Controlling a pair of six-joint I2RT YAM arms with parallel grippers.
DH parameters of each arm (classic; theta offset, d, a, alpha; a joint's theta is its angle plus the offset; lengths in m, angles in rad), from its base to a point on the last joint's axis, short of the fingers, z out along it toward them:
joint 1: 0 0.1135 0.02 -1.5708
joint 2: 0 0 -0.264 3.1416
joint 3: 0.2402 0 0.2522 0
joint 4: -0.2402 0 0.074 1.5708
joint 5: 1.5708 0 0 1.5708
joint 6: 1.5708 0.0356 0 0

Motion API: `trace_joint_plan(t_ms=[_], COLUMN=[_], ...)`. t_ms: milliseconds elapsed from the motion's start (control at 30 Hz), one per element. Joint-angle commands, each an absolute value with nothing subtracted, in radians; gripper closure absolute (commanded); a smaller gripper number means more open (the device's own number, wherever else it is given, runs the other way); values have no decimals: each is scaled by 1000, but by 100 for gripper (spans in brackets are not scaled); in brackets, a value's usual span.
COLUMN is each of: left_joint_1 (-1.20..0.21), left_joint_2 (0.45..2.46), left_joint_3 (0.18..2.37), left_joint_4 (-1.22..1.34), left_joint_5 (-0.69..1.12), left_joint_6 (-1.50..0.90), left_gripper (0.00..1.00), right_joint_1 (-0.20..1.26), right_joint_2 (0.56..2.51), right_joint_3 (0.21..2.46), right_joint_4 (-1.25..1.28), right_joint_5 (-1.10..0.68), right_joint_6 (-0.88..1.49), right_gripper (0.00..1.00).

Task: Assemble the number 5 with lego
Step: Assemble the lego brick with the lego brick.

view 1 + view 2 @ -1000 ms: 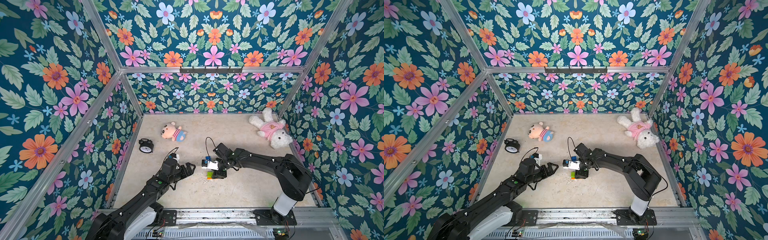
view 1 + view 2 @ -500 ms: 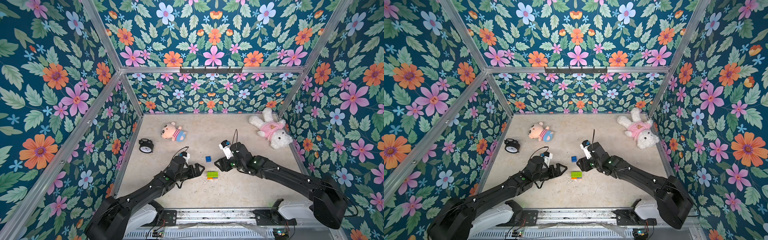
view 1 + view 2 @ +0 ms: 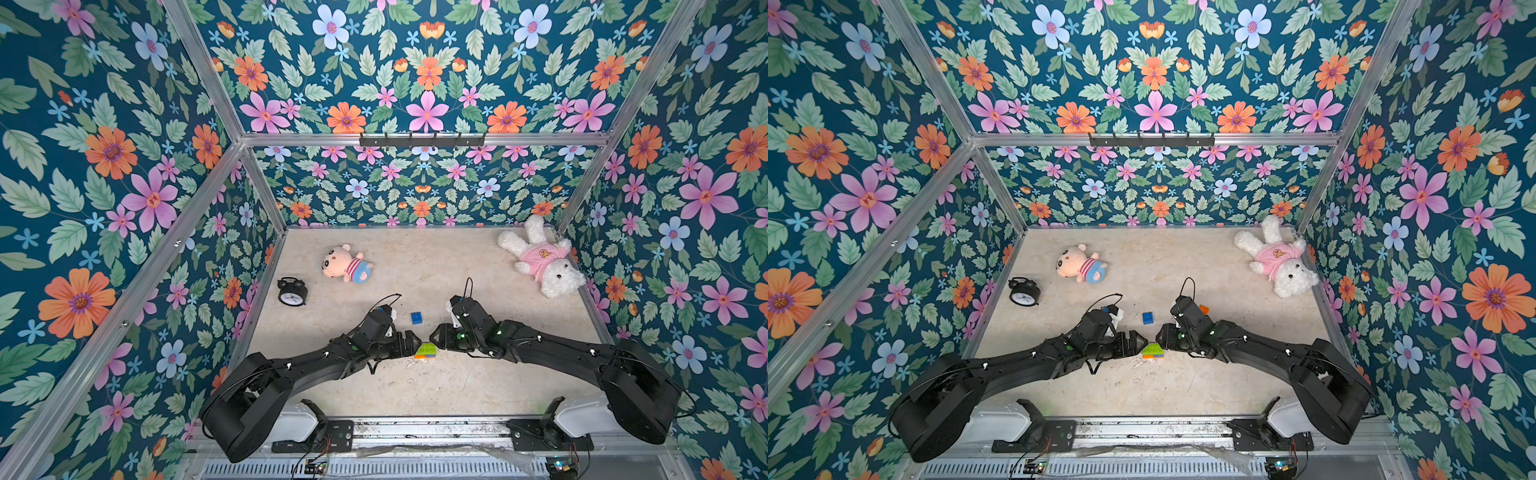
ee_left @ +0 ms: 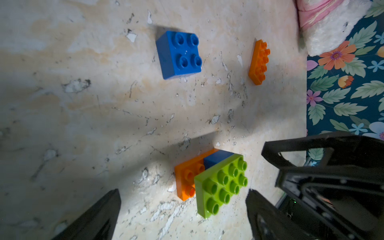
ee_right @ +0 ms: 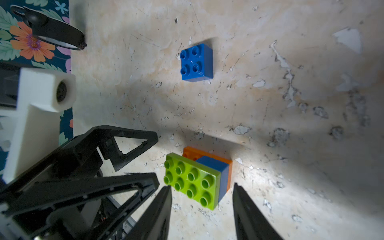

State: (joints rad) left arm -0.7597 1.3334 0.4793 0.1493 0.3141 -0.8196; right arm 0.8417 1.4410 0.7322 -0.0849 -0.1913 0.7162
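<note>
A small stack (image 3: 425, 351) (image 3: 1152, 351) of lego stands on the floor: an orange brick at the bottom, a blue one (image 4: 218, 156) on it, a lime-green one (image 4: 220, 182) (image 5: 193, 182) on top. My left gripper (image 3: 411, 345) (image 4: 182, 207) is wide open, its tips just left of the stack and apart from it. From the right, my right gripper (image 3: 434, 334) (image 5: 201, 187) is open more narrowly, with the stack's near corner between its fingertips, untouched. A loose blue brick (image 3: 417, 318) (image 5: 197, 62) lies behind the stack. A loose orange brick (image 3: 1204, 308) (image 4: 258, 62) lies by the right wrist.
A black alarm clock (image 3: 292, 292) stands near the left wall. A small pink plush doll (image 3: 347, 266) lies behind it, and a white plush dog (image 3: 540, 262) in a pink shirt lies at the back right. Flowered walls close in the floor on three sides.
The right gripper let go of the stack, drew back to the right, then came near again with narrower jaws. The left gripper moved right, up to the stack.
</note>
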Motion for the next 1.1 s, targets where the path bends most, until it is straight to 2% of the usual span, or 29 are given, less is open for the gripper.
trace_joint_plan(t_ms=[0,167,233,700,767,800,867,933,1067], left_joint_1=[-761,-762,-763,-763,-763,-763,-761,-760,-749], left_joint_2=[1347,1352,1334,1276,1254,1239,1204,1165,1080], left_joint_3=[487,494,488,495,500,503,503,505,501], left_joint_4=[165,143,138,59,41,26,9,-14,-92], left_joint_5=[310,286,265,172,141,118,71,11,-106], left_joint_6=[-802,-803,-806,-804,-805,-808,-816,-826,-865], left_gripper=[1,1,1,1,1,1,1,1,1], right_joint_1=[850,860,860,860,861,860,859,852,819], right_joint_2=[1478,1513,1531,1562,1542,1528,1505,1496,1557], right_joint_3=[748,740,740,746,771,790,835,899,990], right_joint_4=[-100,-114,-120,-164,-175,-182,-198,-244,-302], right_joint_5=[-209,-171,-157,-132,-130,-128,-115,-73,22], right_joint_6=[712,716,711,699,698,698,691,670,622], right_gripper=[48,49,53,57,54,47,46,37,39])
